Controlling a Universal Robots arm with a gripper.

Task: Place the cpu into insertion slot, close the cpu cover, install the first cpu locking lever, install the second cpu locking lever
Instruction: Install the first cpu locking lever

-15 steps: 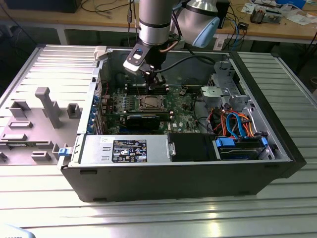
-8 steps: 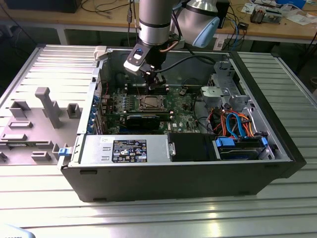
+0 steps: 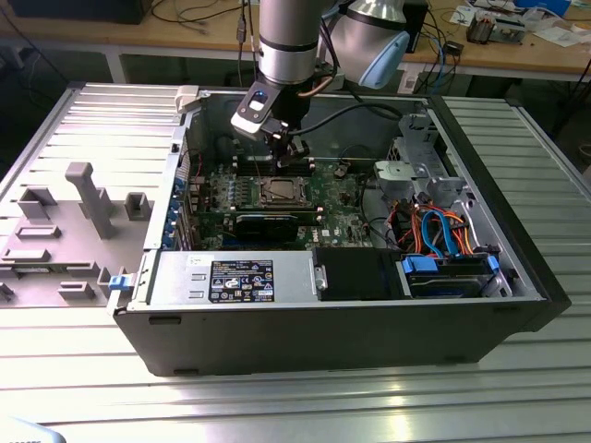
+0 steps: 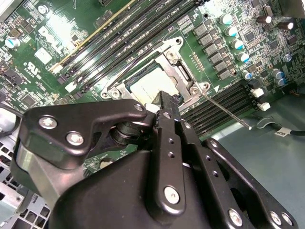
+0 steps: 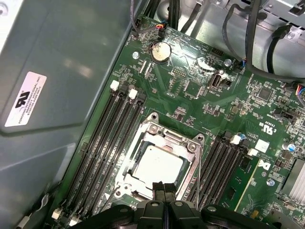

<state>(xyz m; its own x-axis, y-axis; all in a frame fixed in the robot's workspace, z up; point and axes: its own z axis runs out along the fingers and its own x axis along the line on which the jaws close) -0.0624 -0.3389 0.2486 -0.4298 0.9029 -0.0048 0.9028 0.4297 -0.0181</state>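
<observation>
The cpu (image 5: 158, 164) lies flat in the slot (image 4: 136, 80), silver top up, with the cover (image 5: 164, 138) down around it. A thin lever (image 4: 226, 110) juts outward from a corner of the slot. The jaws hang close over the slot's edge, pressed together and holding nothing. Around the slot spreads the green board (image 5: 190, 90), inside an open black case (image 3: 323, 332). The case rests on a ribbed metal table (image 3: 277, 406). Far behind the slot in the exterior view, a wooden table (image 3: 517, 57) carries cables and clutter.
</observation>
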